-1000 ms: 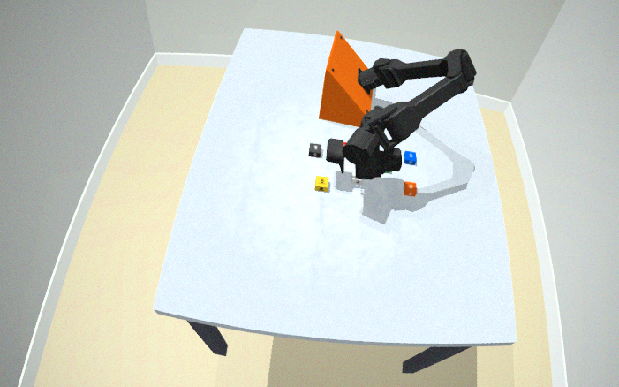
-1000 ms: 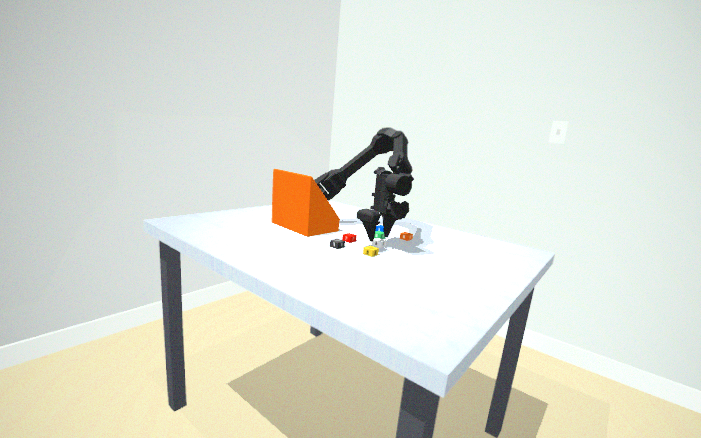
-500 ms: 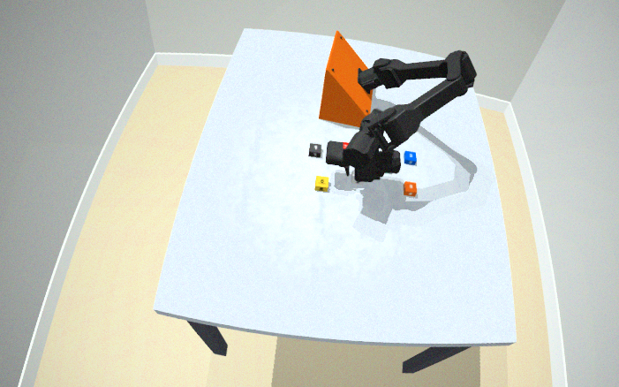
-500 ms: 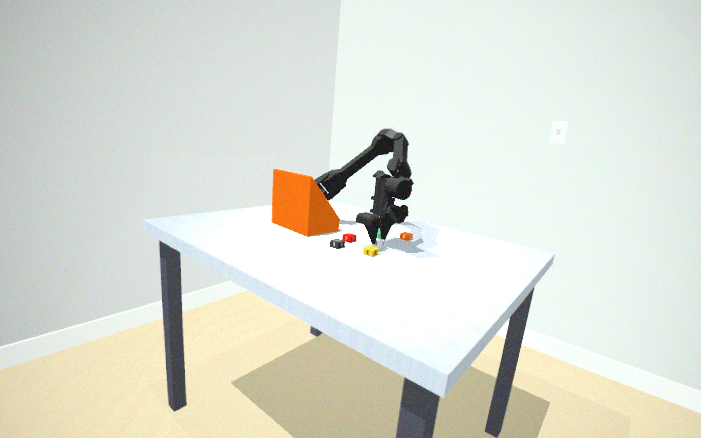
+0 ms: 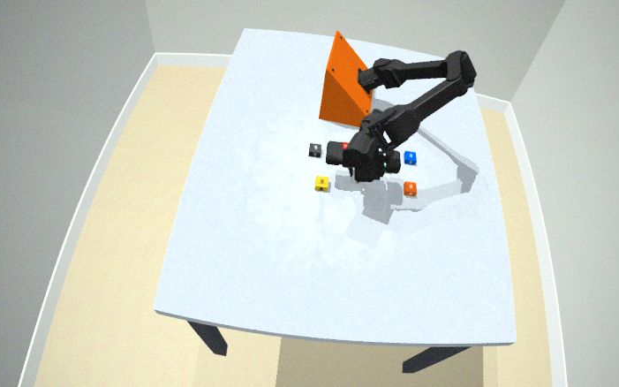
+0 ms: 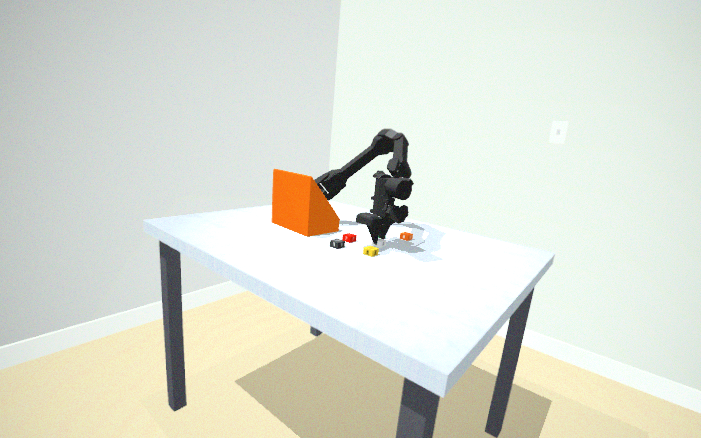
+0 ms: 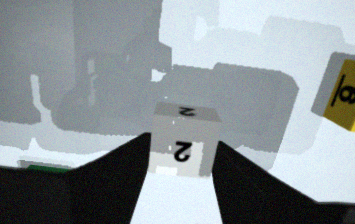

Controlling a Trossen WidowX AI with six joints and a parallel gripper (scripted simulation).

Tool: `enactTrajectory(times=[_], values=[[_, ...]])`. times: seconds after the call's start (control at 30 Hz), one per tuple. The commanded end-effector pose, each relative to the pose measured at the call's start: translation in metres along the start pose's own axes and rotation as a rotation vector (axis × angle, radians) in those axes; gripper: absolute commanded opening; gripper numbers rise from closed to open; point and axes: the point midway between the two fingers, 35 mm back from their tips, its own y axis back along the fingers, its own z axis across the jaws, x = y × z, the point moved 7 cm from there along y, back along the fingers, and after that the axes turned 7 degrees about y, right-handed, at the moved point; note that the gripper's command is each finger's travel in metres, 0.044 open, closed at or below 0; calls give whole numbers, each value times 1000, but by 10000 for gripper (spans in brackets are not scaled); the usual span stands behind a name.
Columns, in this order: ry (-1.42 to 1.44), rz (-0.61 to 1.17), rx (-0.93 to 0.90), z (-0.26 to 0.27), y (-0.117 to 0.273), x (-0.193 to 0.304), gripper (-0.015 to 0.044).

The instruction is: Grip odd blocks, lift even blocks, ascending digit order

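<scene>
My gripper [image 6: 379, 241] [image 7: 182, 144] is shut on the white block [image 6: 381, 242] [image 7: 166, 138], which shows a 2. One finger is on each side of it; I cannot tell whether it touches the table. The yellow block [image 5: 321, 183] [image 6: 370, 250] [image 7: 353, 95] shows an underlined 6. The black block [image 5: 314, 149] [image 6: 337, 243] and the partly hidden red block [image 5: 345, 145] [image 6: 349, 237] lie nearer the orange wedge. The blue block [image 5: 410, 157] and orange block [image 5: 410, 188] [image 6: 406, 236] lie right in the top view. A green block [image 7: 48, 169] barely shows behind a finger.
The large orange wedge [image 5: 345, 91] [image 6: 293, 201] stands on the table [image 5: 263, 269] [image 6: 342, 304] and carries the arm's base. The arm hangs over the blocks and hides part of them in the top view. Its shadow falls around the white block.
</scene>
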Motion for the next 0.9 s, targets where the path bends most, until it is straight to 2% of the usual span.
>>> enactTrajectory(times=[0.0, 0.4, 0.87], values=[[-5, -1, -3, 0, -1, 0, 120], [-5, 0, -2, 0, 14, 0, 120], [-5, 0, -2, 0, 14, 0, 120]])
